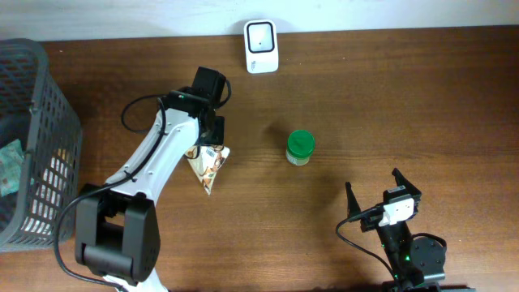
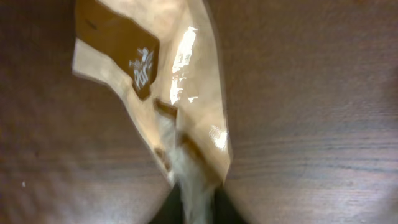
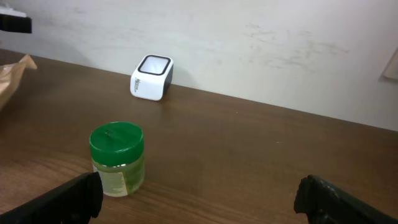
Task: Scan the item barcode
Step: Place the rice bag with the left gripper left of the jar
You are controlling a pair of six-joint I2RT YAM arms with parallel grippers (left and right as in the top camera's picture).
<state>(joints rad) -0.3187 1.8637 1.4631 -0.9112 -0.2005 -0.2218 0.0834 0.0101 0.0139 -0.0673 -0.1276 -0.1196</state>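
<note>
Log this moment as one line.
left gripper: shut on pouch | right gripper: open, empty | green-lidded jar: upright, untouched | scanner: far edge

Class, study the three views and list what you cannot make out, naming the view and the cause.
Print on the pouch: blurred in the left wrist view, too small overhead.
Contents of the basket: overhead, screened by its mesh and cut off at the left edge.
Label on the jar: blurred in the right wrist view; overhead, mostly under the lid.

The jar (image 1: 300,147) stands midway (scanner (image 1: 261,46) behind it); table (image 1: 422,97) around seems open.
</note>
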